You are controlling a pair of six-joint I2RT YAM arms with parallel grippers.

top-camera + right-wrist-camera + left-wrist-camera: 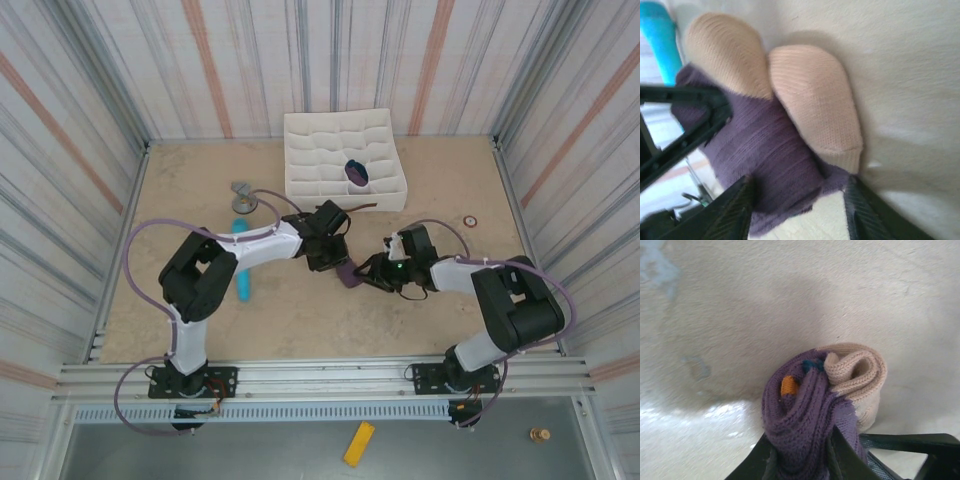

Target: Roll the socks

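The socks point(346, 273) lie mid-table as one rolled bundle between my two grippers. In the left wrist view the socks point(810, 405) are a purple knit roll with a tan end, an orange patch and a bit of teal. My left gripper point(800, 462) is shut on the roll's purple part, its fingers point(845, 460) pressed into the fabric. In the right wrist view the socks point(770, 145) show purple cloth with two tan ends. My right gripper point(799, 212) is open, and its jaws stand apart around the roll's lower purple edge. From above, the left gripper point(334, 262) and right gripper point(366, 273) meet at the bundle.
A white compartment tray point(300, 150) stands at the back with a purple item point(356, 173) in one cell. A light blue cylinder point(243, 262) lies by the left arm and shows again as the cylinder point(660, 35). A grey object point(243, 200) and a small ring point(470, 221) lie on the table.
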